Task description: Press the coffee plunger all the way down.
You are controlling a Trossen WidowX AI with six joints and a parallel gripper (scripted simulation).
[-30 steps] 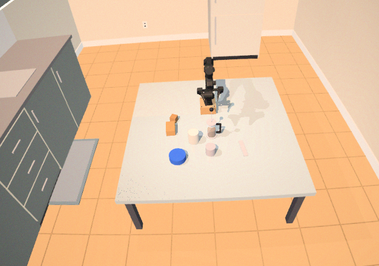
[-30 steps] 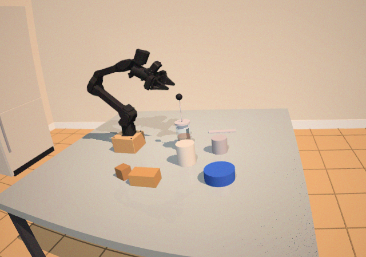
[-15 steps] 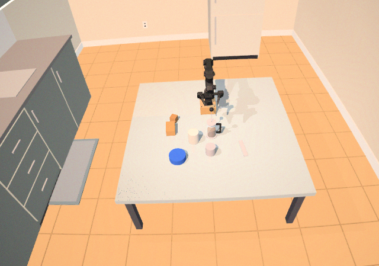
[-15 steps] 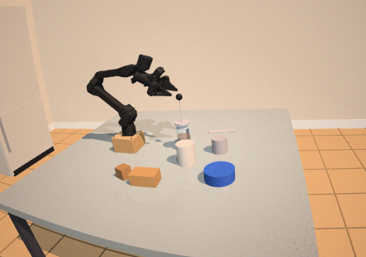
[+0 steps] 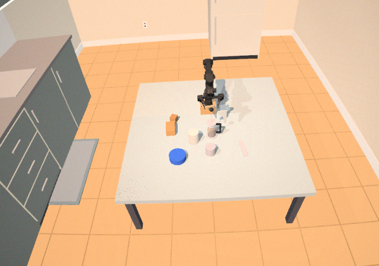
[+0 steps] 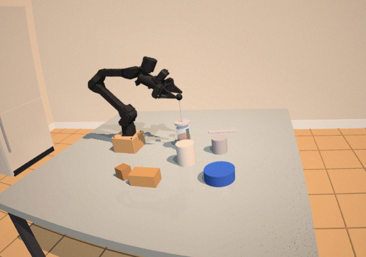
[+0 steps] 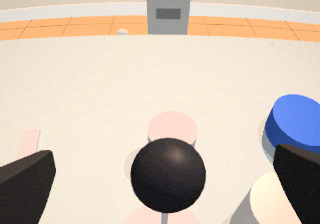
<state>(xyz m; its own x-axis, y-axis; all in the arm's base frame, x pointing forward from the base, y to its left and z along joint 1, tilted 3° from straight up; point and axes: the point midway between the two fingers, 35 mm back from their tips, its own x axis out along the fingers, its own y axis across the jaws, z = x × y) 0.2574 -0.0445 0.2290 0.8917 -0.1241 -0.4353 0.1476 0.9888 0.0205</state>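
Seen from the exterior camera and read from left to right, the table (image 6: 266, 171) first carries the arm's tan base block (image 6: 128, 142). In front of it lie a small orange cube (image 6: 122, 171) and, touching it, a larger orange box (image 6: 144, 176). The black arm rises from the base, folds back, then reaches forward and down. Its gripper (image 6: 174, 93) sits at the black knob (image 6: 179, 96) of the plunger, fingers spread nearly to their full width and gripping nothing — in the wrist view the knob (image 7: 168, 175) hangs between the two dark fingers with clear space on either side.

The thin plunger rod (image 6: 180, 110) runs straight down from the knob to the pale pink lid of the coffee press (image 6: 182, 130), which stands upright near the table's middle with the plunger raised. Just in front of the press stands a cream cylinder (image 6: 185, 153); to its right a pinkish-grey cylinder (image 6: 219, 144), with a flat pink strip (image 6: 222, 131) lying behind it — and nearest the camera, a low blue disc (image 6: 219, 173).
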